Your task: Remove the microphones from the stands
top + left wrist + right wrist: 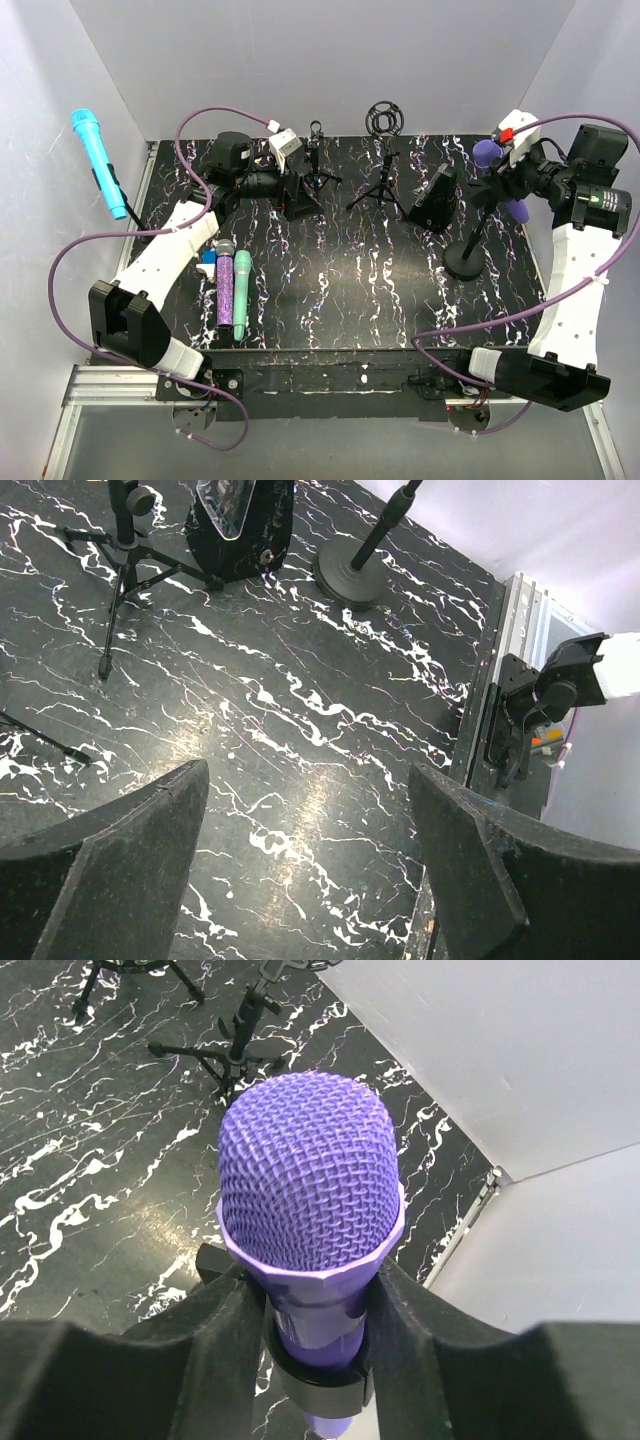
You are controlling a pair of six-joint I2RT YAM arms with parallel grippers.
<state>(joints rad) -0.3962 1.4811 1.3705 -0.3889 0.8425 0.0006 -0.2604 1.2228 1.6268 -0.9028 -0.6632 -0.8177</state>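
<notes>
- The black marbled table [350, 290] fills the middle of the top view. The right arm [570, 290] runs up its right edge and the left arm [165, 255] up its left.
- The round-base stand [465, 262] sits right of centre, and its pole rises toward the upper right of the frame, into the right arm's wrist.
- The purple microphone [310, 1180] is held in the stand's clip [320, 1385] at the top of that pole. In the top view its long axis slants from the mesh head at upper left to the tail at lower right.
- The right gripper [315, 1310] is clamped on the microphone. Its fingers [215, 1330] press on either side of the body just under the head, directly above the clip.
- In the right wrist view the head points up the frame. The freeing pull therefore probably runs along that axis, up and out of the clip.
- The left gripper [308, 775] is spread wide with nothing between its fingers. It hangs over bare table in the upper left of the top view, well apart from the stand, so the right arm is the nearer one.
</notes>
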